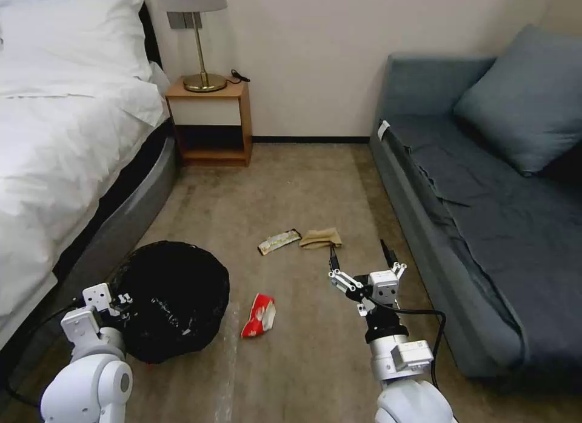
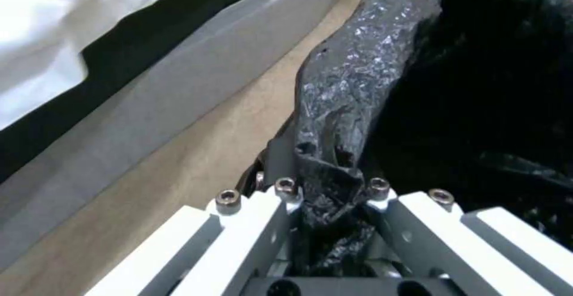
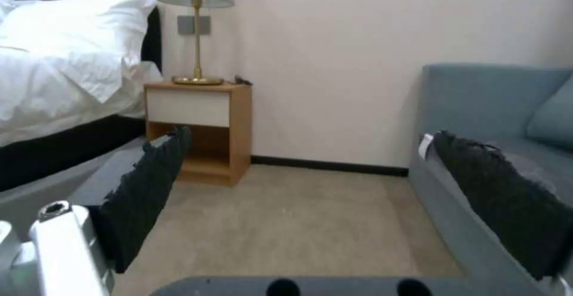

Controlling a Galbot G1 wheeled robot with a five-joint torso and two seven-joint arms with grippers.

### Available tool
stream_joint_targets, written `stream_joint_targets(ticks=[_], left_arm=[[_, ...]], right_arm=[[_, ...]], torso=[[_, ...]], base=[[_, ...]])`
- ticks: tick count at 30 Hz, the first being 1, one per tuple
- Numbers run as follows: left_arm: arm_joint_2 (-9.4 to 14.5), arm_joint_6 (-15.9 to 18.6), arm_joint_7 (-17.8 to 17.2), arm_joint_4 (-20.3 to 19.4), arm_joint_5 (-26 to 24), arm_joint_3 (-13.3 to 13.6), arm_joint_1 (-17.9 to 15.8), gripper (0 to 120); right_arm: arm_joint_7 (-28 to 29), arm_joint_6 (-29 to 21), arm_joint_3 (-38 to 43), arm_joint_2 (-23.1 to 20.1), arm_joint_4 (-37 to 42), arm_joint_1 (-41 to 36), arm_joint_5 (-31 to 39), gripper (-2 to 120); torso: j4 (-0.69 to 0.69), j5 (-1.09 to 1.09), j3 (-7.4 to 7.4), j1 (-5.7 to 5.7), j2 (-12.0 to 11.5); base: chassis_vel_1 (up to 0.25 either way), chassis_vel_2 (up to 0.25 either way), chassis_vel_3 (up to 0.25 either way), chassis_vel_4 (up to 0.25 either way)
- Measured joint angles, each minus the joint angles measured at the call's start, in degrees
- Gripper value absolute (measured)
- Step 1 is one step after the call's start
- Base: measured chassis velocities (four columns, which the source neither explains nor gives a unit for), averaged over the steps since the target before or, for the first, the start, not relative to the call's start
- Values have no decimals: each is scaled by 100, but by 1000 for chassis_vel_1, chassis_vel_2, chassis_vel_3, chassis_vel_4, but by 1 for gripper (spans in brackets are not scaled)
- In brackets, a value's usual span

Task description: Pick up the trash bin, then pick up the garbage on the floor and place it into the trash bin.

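Note:
The trash bin (image 1: 173,299), lined with a crinkly black bag, is at the lower left beside the bed. My left gripper (image 1: 123,302) is shut on its near-left rim; the left wrist view has the left gripper (image 2: 327,184) pinching a fold of the black bag (image 2: 370,72). Garbage lies on the carpet: a red-white snack wrapper (image 1: 259,315) just right of the bin, and farther off a long yellowish wrapper (image 1: 279,242) and a crumpled tan paper bag (image 1: 321,237). My right gripper (image 1: 359,251) hangs open and empty just nearer than and right of the tan bag; its black pads (image 3: 149,184) stand wide apart.
A bed (image 1: 66,144) with white linen runs along the left and a grey-blue sofa (image 1: 485,217) along the right. A wooden nightstand (image 1: 209,123) with a brass lamp stands at the far wall. Open carpet (image 1: 291,186) lies between bed and sofa.

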Motion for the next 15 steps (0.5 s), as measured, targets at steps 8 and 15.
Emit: stream_joint_targets(ticks=[8, 15], left_arm=[[-7, -4, 1, 1, 0, 0, -7, 4], [-12, -8, -3, 42, 4, -15, -14, 4]], right_arm=[[-64, 76, -54, -96, -122, 124, 61, 100], [-52, -164, -247, -269, -370, 500, 564, 100]], torso=[[-1, 1, 1, 1, 0], [0, 1, 0, 0, 0]], base=[[-146, 133, 126, -132], [-3, 6, 8, -10]])
